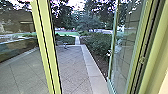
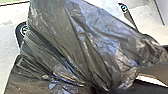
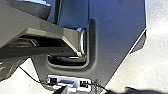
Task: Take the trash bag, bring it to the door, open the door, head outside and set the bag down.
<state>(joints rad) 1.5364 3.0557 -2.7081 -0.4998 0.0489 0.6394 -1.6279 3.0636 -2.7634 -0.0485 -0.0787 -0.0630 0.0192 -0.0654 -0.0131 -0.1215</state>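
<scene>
Trash bag: you are carrying it, in my judgement, close against the robot's base plate, where the left wrist view is showing it large. That close carriage is probably serving to clear the doorway. The film is looking dark and glossy, showing bluish highlights, long creases and a bunched, narrowing end.

Jaws: I cannot tell whether either gripper is holding the bag, or whether the jaws are standing wide or narrow.

In the head view, a yellow-green post is running down left of centre. At right of frame, the glass door is standing open, presumably to be giving you passage. Beyond, paving is covering the lower centre, with a pale border edging it. Farther out, a hedge is growing right of centre, and trees are closing off the upper frame.
</scene>
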